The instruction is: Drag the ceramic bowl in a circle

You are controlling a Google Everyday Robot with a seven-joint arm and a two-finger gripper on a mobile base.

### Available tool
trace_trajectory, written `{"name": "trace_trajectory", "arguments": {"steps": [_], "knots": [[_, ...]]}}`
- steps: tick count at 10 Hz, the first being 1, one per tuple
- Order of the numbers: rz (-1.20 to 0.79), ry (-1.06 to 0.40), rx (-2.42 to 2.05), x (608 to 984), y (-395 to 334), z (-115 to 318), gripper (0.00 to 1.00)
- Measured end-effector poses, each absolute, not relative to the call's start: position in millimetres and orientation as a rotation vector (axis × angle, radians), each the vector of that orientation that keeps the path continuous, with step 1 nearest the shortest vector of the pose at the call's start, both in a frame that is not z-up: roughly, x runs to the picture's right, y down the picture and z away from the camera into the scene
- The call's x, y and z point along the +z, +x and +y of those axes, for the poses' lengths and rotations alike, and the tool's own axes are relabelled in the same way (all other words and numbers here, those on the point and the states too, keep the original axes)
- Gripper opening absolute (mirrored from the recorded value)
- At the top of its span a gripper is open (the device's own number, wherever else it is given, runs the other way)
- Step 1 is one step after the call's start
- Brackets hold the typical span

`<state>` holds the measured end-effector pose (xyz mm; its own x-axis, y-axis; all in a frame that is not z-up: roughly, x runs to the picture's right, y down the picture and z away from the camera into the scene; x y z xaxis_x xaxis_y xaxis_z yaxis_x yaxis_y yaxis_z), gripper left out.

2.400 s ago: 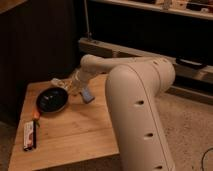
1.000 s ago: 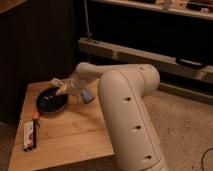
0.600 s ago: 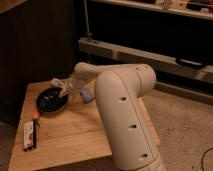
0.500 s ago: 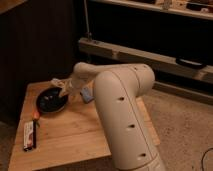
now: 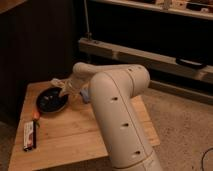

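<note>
We are reaching over the worktop (image 5: 75, 132) to the bowl (image 5: 49, 101).
Our arm (image 5: 117, 95) is bending down, gripper (image 5: 64, 90) at its rim; we cannot tell the grip.

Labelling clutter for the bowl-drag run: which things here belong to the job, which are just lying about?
In the job: ceramic bowl, black, back left on the table; gripper, at the bowl's right rim.
Lying about: small orange item in front of the bowl; flat packet at the table's front left; bluish object, partly hidden, right of the bowl.
</note>
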<state>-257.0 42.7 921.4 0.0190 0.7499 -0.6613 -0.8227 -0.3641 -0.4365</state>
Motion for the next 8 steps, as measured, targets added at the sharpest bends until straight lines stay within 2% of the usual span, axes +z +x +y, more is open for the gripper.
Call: {"name": "trace_trajectory", "arguments": {"steps": [6,8], "knots": [[0.135,-1.044,1.631,928.8,-260.6,44.8,0.56],[0.151,-1.041,1.622,928.7,-259.6,47.1,0.38]]}}
